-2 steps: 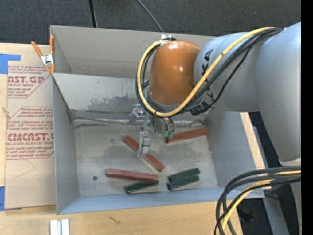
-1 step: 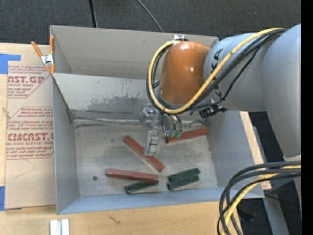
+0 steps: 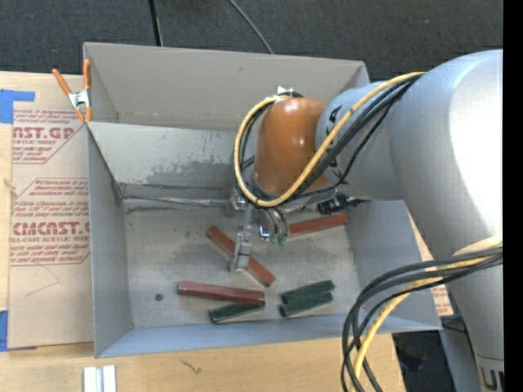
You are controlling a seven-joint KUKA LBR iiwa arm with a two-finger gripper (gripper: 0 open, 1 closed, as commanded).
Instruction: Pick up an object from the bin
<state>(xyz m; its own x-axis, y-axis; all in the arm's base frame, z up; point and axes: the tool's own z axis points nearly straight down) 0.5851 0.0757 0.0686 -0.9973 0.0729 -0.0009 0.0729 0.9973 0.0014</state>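
Starting at the left, the grey metal bin [image 3: 105,219] has a bare patch of floor, then the loose bits begin. There's a long red-brown bar [image 3: 221,291] lying nearly flat across the front of the floor. Just in front of it, almost touching, is a dark green stick [image 3: 237,312] angled a little.

Slightly further back is another red-brown bar [image 3: 219,239], running diagonally from upper left down to lower right, and its lower end comes close to the long one's right end. That's the one the pincer [image 3: 242,260] is on. It comes straight down onto the middle of the diagonal bar and hides that part of it. Honestly I can't tell how far open the pincer is, or whether it has any grip on the bar; from up here it looks like one narrow metal bit sitting on top.

Moving right, a pair of dark green sticks [image 3: 307,297] lie side by side near the front. Further back, a third red-brown bar [image 3: 315,226] pokes out from under the wrist. Above it is the orange cover [image 3: 286,149] with yellow and black cables looped round it, then the big white arm [image 3: 441,137] coming in from the right.
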